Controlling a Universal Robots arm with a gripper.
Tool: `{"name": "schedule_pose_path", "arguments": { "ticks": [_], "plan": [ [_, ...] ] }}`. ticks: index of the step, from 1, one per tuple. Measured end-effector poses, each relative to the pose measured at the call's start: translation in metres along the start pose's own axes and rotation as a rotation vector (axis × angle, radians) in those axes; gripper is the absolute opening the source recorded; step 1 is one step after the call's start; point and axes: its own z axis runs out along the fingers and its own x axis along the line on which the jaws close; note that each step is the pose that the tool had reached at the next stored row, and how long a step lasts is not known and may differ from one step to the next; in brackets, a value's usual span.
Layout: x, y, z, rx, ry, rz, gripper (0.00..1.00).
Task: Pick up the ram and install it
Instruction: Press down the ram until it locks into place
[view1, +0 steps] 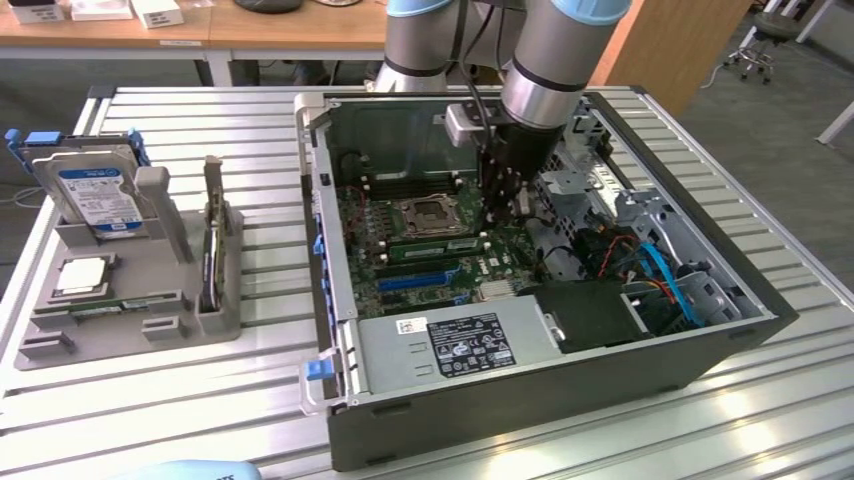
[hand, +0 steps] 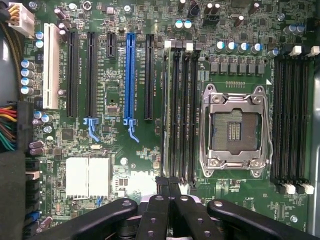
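A ram stick (view1: 430, 231), green and narrow, stands on edge in a memory slot just below the empty processor socket (view1: 430, 211) in the open computer case (view1: 534, 390). My gripper (view1: 513, 220) reaches down into the case at the end of that slot bank, toward the exterior view's right. In the wrist view my gripper (hand: 168, 181) is shut, its black fingertips (hand: 163, 186) pressed together with nothing between them, right over one end of the black memory slots (hand: 180, 110) beside the socket (hand: 234, 131). A second green ram stick (view1: 114, 305) lies in the grey tray.
The grey tray (view1: 174, 325) at the exterior view's left holds a hard drive with a blue label (view1: 91, 195) and a square silver processor chip (view1: 83, 275). Inside the case are a power supply (view1: 454, 345), blue and orange cables (view1: 667, 280) and a metal drive cage (view1: 587, 180).
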Motion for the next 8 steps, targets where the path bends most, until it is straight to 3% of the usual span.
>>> {"name": "schedule_pose_path", "arguments": {
  "ticks": [8],
  "plan": [
    [0.0001,-0.0002,0.0044,0.0,0.0,0.0,0.1]
  ]
}}
